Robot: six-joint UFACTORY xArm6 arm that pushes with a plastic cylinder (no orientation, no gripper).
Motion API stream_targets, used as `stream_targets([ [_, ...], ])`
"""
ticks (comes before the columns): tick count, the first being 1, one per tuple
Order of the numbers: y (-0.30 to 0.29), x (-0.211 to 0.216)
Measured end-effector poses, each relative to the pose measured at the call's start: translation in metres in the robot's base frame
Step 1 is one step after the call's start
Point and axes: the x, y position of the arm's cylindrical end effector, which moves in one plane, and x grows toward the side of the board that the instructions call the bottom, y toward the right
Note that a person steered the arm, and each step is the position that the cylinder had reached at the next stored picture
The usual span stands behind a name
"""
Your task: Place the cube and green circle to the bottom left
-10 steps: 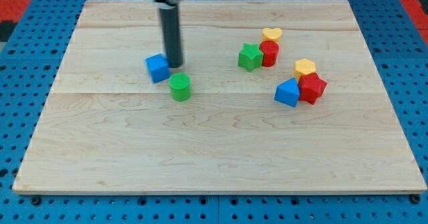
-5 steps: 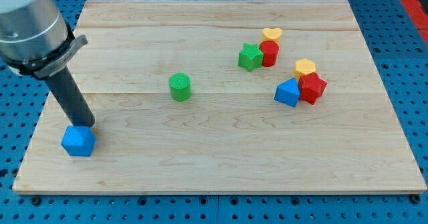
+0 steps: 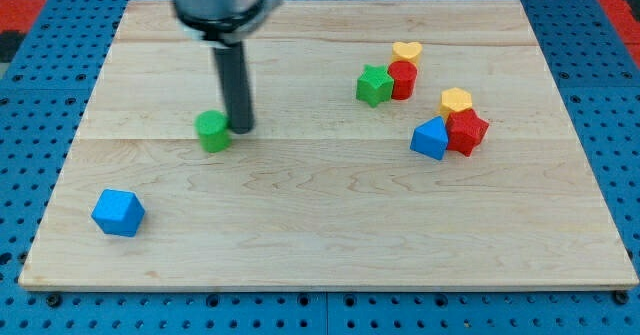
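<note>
The blue cube (image 3: 118, 213) rests near the board's bottom left corner. The green circle (image 3: 212, 131), a short cylinder, stands left of the board's middle. My tip (image 3: 241, 129) is right beside the green circle, touching or almost touching its right side. The rod rises from there toward the view's top.
The wooden board (image 3: 330, 245) lies on a blue pegboard. At the right are a green star (image 3: 374, 85), a red cylinder (image 3: 403, 79) and a yellow heart (image 3: 406, 51). Below them sit a yellow hexagon (image 3: 455, 101), a red block (image 3: 466, 132) and a blue block (image 3: 430, 139).
My tip pushed the blue cube down to the bottom left corner, then came back up to the green circle's right side. The green circle has slid left.
</note>
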Motion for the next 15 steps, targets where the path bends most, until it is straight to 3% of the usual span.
stream_targets([
  [1,-0.054,0.0],
  [2,-0.071,-0.001],
  [3,-0.093,0.03],
  [4,-0.094,0.02],
  [5,-0.142,0.015],
  [6,-0.142,0.055],
  [8,-0.132,0.06],
  [10,-0.142,0.025],
  [11,-0.106,0.036],
  [13,-0.096,0.062],
  [15,0.089,0.0],
])
